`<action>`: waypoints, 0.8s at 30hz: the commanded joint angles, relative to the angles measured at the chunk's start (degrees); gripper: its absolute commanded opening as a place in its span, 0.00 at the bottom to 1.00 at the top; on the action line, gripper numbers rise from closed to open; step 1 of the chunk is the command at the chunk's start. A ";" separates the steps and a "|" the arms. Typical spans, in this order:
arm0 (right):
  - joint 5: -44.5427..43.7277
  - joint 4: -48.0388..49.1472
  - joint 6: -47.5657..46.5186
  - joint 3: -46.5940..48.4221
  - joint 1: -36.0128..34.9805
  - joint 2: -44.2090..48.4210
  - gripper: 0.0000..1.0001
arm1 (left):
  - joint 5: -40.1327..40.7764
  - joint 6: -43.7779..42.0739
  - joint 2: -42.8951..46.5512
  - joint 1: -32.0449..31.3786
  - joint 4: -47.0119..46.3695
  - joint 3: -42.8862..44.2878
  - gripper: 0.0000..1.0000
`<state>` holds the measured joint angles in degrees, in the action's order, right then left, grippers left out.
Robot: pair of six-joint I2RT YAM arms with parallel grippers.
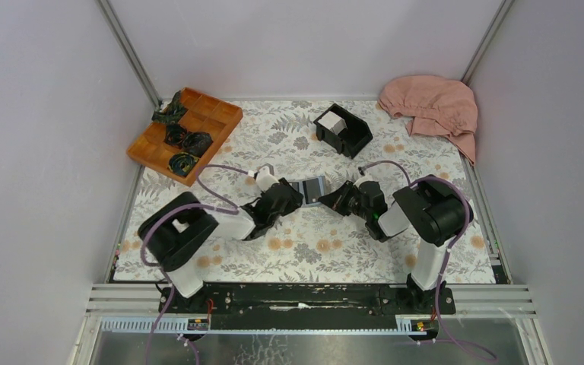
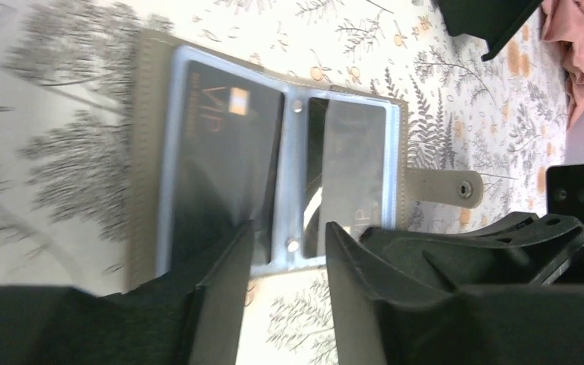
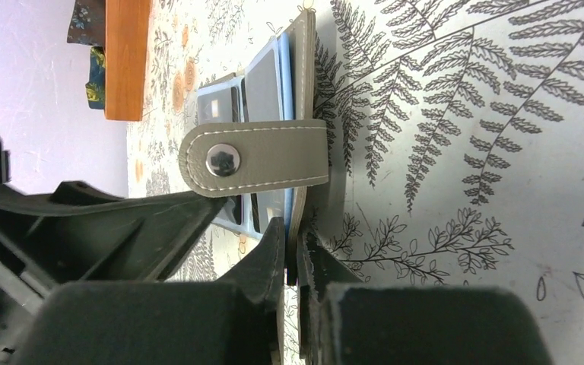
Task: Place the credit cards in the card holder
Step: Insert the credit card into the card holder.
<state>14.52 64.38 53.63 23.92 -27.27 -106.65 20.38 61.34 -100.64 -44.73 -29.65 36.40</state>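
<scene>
The grey holder (image 1: 308,188) lies open at the middle of the counter (image 1: 312,247), its blue-edged clear sleeves facing up. One pocket shows a dark VIP card (image 2: 220,152), and a snap tab (image 3: 262,156) sticks out from one end. The white cards (image 1: 333,122) sit stacked in the black box (image 1: 356,135) behind it.

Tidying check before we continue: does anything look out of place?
A crumpled pink cloth lies at the far right corner, spilling past the edge of the floral mat. Nothing looks spilled or damaged.
</scene>
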 commanded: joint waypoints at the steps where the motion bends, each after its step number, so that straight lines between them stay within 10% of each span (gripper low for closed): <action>1: -4.10 -3.56 -0.91 -1.28 0.85 0.88 0.00 | 6.38 -2.78 5.27 1.31 26.37 -5.18 0.55; 7: -5.04 -4.30 -0.02 -2.33 0.85 2.54 0.00 | 9.36 -0.70 12.15 1.42 29.35 -8.18 0.75; 24: -3.74 -15.50 -1.26 0.39 0.90 5.38 0.00 | -3.78 -2.17 1.47 2.54 6.68 -11.68 0.78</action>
<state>12.05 55.37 54.46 23.42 -26.74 -101.27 24.82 60.88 -92.95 -42.30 -31.05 27.90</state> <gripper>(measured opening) 0.069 0.774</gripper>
